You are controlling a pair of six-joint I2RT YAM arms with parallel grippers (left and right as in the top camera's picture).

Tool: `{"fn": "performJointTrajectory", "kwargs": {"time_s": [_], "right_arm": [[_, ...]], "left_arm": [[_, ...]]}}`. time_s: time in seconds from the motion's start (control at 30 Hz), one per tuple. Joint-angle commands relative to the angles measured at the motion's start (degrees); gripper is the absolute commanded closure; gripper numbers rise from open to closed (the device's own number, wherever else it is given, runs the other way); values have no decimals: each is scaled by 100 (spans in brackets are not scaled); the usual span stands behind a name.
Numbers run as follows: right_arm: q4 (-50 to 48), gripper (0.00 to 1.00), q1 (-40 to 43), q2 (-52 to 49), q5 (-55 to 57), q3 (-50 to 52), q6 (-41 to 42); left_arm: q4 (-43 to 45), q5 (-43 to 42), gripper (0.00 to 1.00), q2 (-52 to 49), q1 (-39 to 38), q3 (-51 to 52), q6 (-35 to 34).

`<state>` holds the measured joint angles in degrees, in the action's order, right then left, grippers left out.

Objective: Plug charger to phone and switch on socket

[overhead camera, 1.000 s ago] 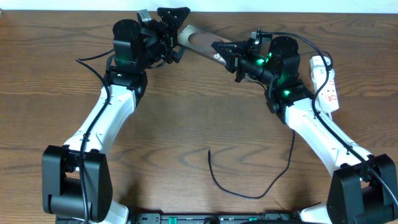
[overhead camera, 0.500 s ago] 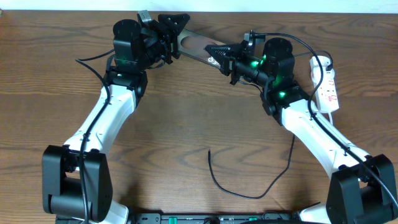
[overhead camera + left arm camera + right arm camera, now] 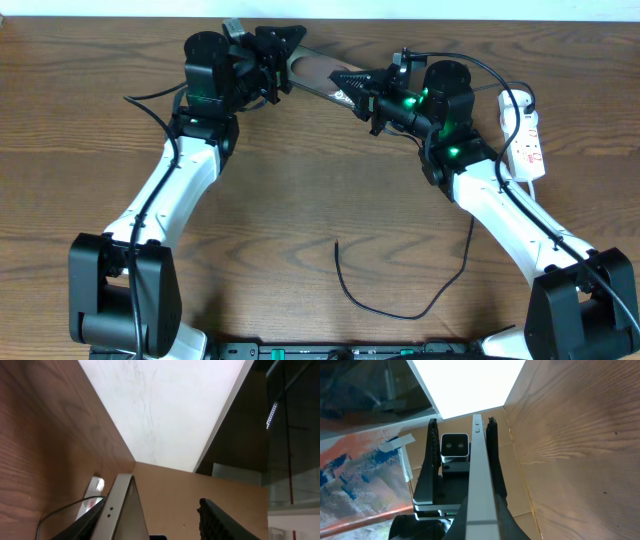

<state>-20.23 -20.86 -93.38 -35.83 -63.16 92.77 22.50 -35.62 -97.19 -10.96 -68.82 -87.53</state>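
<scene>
The phone [image 3: 315,71] is a thin bronze slab held flat between the two arms at the back of the table. My right gripper [image 3: 352,86] is shut on its right end; in the right wrist view both fingers press the phone's [image 3: 479,467] flat sides at my right gripper [image 3: 481,501]. My left gripper [image 3: 285,55] straddles the other end. There the phone [image 3: 120,512] lies against one finger while the other finger [image 3: 222,522] stands apart, so my left gripper [image 3: 152,503] is open. The charger's black cable [image 3: 400,308] curls loose on the near table. The white socket [image 3: 528,135] lies far right.
A white wall borders the table's back edge [image 3: 420,20] just behind both grippers. A black cable [image 3: 150,95] trails off the left arm. The socket's white cord [image 3: 507,150] runs beside the right arm. Bare wood lies between the arms [image 3: 320,170].
The right gripper carried the phone left toward the left gripper, then held still. The left gripper's fingers have narrowed around the phone's end.
</scene>
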Motion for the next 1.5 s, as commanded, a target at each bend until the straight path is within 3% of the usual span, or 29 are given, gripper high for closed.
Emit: {"fn": "performJointTrajectory", "kwargs": {"time_s": [0.0,0.47,0.53,1.47], "right_arm": [[15,99,-63,37,-28,-52,-111],[33,99,-63,37,-11,-52,-114],[33,99,-63,35,-11,-52,-111],[79,99,-175,35,101,-52,-111]], "left_arm": [[79,52,49,105,-66,-160,-114],[76,50,79,107,-63,-160,-133],[79,50,92,107,-63,-160,-133],[507,31,93,107,-63,-160,-240]]}}
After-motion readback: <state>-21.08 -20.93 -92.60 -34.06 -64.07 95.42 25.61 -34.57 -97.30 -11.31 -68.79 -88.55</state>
